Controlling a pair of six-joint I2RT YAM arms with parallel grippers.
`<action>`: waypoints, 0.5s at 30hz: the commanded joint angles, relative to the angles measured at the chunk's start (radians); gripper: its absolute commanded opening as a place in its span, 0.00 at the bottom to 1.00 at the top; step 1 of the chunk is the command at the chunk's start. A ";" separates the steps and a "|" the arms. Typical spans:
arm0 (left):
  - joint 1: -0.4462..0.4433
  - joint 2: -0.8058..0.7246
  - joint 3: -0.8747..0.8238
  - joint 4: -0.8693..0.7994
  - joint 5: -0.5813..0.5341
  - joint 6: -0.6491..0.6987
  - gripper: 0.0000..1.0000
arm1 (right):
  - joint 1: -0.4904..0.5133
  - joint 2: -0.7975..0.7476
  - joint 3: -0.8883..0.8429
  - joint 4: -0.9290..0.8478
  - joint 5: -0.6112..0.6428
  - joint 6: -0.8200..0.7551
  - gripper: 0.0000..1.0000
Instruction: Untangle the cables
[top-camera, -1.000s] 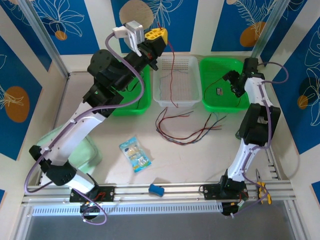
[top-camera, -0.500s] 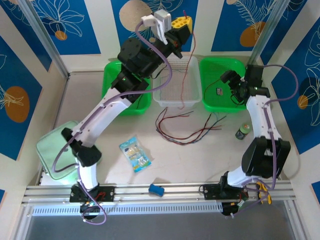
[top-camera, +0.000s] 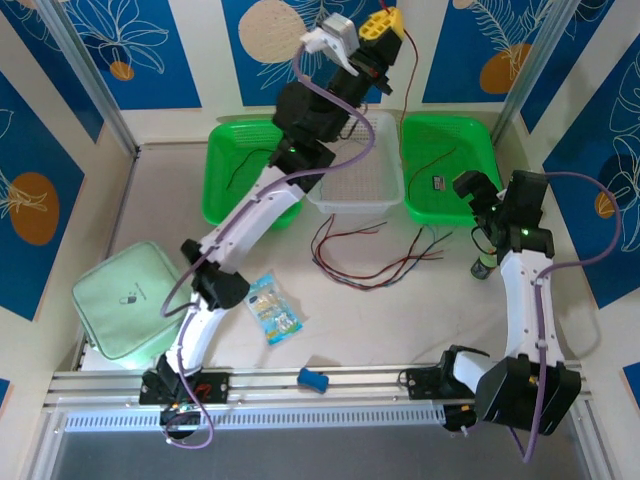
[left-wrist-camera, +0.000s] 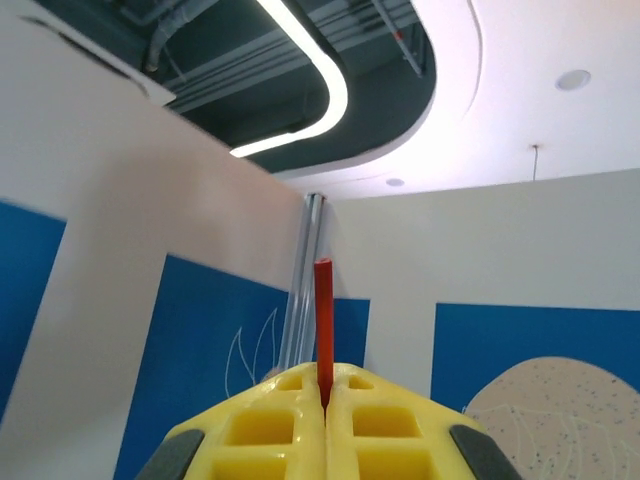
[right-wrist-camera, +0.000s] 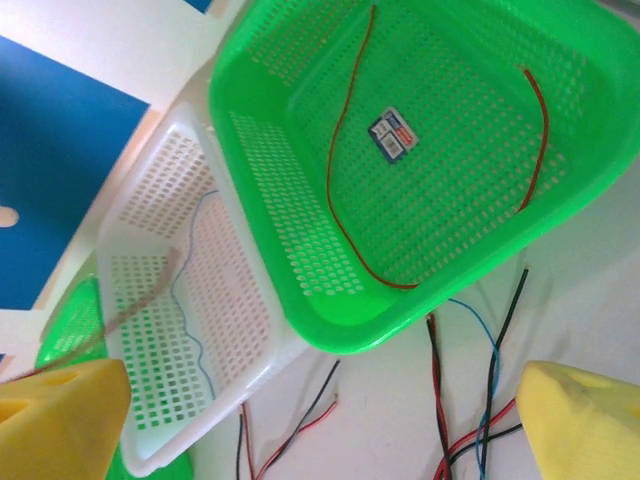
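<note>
From above: catching the left gripper (top-camera: 385, 28) high at the back wall, beyond the white basket (top-camera: 318, 200), pinched tight on a red cable (top-camera: 414, 68) dangling below it. Down on the table (top-camera: 420, 320), finding the loose cables (top-camera: 365, 268), red, black and blue, tangled just in front of the white basket and the right green basket (top-camera: 440, 125). Picking out the right gripper (top-camera: 468, 186) by that green basket's near right part, not far from a small green bottle (top-camera: 485, 265). Noting too a mint pouch (top-camera: 125, 305) at the near left, a snack packet (top-camera: 272, 308) and a left green basket (top-camera: 215, 190). Over to the left wrist: looking along yellow fingers (left-wrist-camera: 260, 430) pressed flat together, the red cable poking straight up out of the seam. Over to the right wrist: seeing that gripper's jaws spread wide with nothing between them, facing the right green basket with two red cables (right-wrist-camera: 345, 170) lying inside beside a small label (right-wrist-camera: 392, 133). Spotting a thin blue-grey cable (right-wrist-camera: 190, 290) in the white basket, and more of the cables on the table close to the gripper.
</note>
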 joint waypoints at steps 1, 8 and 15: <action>-0.009 0.162 0.035 0.056 -0.066 -0.106 0.00 | -0.014 -0.026 0.003 -0.043 -0.051 -0.032 0.99; -0.014 0.221 0.040 0.026 -0.071 -0.102 0.00 | -0.031 -0.029 0.025 -0.071 -0.130 -0.106 0.99; -0.014 0.179 0.031 0.009 -0.053 -0.077 0.00 | 0.045 0.021 -0.014 0.099 -0.322 -0.296 0.99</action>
